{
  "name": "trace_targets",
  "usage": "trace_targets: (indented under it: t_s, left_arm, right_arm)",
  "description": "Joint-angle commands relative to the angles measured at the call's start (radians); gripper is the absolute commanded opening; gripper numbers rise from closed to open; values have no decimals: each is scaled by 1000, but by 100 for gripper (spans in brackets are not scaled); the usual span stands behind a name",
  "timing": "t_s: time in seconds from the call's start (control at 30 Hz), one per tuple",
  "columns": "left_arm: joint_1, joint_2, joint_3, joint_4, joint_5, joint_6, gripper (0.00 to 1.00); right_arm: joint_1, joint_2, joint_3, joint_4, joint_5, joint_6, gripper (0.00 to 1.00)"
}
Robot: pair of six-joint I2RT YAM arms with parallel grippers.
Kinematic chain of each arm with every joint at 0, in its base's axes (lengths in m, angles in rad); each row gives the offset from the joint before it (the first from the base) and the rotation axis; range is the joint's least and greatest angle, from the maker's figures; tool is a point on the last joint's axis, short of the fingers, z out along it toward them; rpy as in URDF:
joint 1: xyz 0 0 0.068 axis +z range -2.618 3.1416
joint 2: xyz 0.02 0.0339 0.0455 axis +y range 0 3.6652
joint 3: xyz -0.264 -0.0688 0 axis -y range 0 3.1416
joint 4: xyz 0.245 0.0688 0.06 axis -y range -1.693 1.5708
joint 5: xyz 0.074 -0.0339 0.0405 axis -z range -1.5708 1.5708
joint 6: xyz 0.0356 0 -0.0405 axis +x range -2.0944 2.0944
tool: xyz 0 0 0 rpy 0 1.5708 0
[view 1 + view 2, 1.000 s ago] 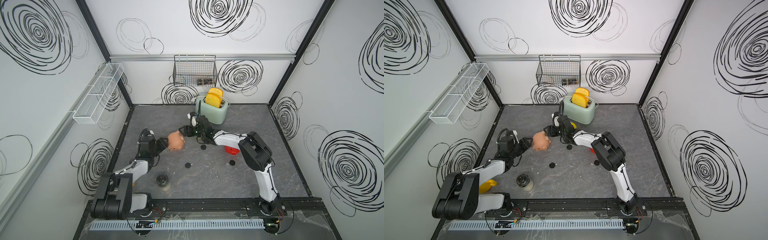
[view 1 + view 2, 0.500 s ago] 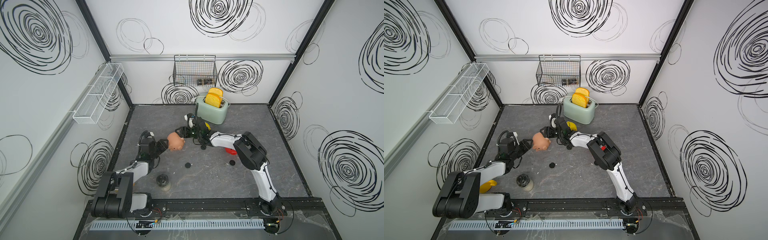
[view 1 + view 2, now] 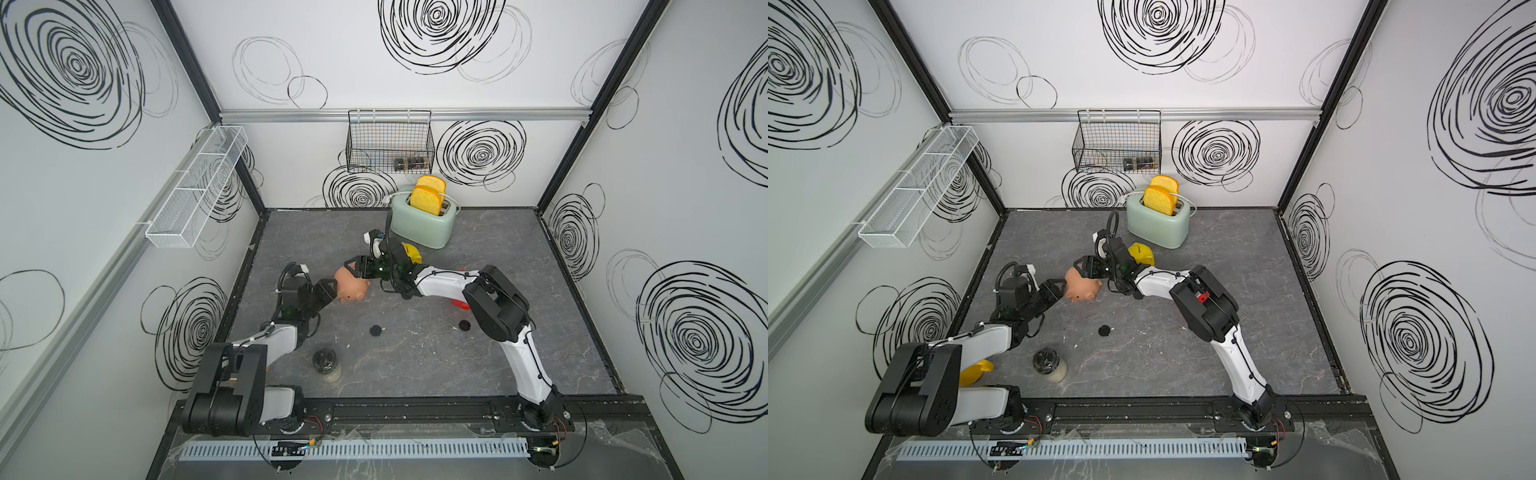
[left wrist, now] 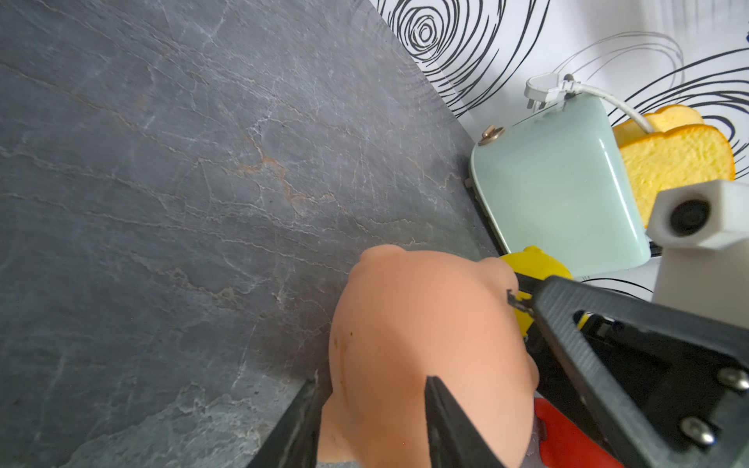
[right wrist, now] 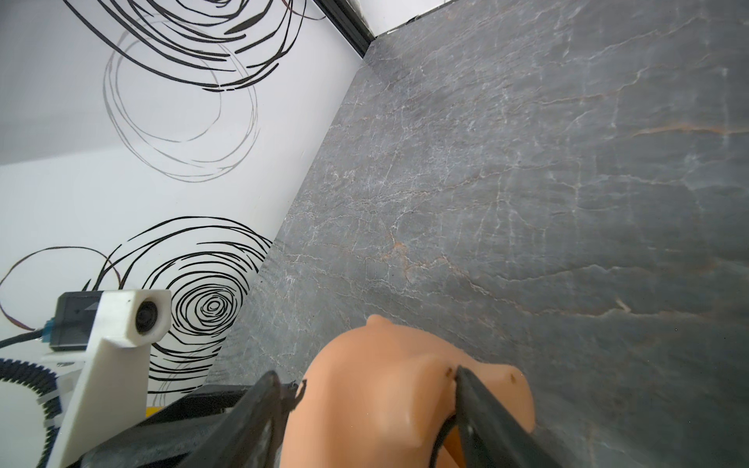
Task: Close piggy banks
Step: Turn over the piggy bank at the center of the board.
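Note:
The pale pink piggy bank point(image 3: 351, 286) point(image 3: 1081, 286) hangs just above the grey floor, left of centre. My left gripper point(image 3: 334, 286) point(image 4: 371, 381) is partly closed on its side. My right gripper point(image 3: 358, 269) point(image 5: 367, 372) reaches in from the other side and stands open. Its fingers straddle the pink pig's point(image 5: 385, 397) rear end: one touches near a leg, the other shows a small gap. The yellow piggy bank point(image 3: 411, 251) point(image 4: 535, 263) lies behind the right wrist, in front of the toaster. The red piggy bank point(image 3: 461, 303) point(image 4: 567, 437) is mostly hidden under the right arm.
A mint-green toaster point(image 3: 422, 226) holding toast stands at the back wall. Two black discs point(image 3: 376, 330) point(image 3: 464, 325) lie on the floor. A small jar point(image 3: 326, 363) stands near the front, a yellow mug point(image 3: 973, 370) beneath the left arm. A wire basket point(image 3: 390, 141) hangs on the back wall.
My right gripper has slid a little to the left and now straddles the pink pig's rear end, its opening unchanged. The left gripper still holds the pig in nearly the same place.

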Motion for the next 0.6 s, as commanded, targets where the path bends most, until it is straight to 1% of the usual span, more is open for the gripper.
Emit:
trace_targets:
  t_s: [0.0,0.57]
  left_arm:
    - [-6,16,-17,52,9,5,46]
    - [-30,69,-18,99,15,6,46]
  right_arm:
    - [9,27,28,32,1,32,69]
    - [18,29,47,32,-37,33,69]
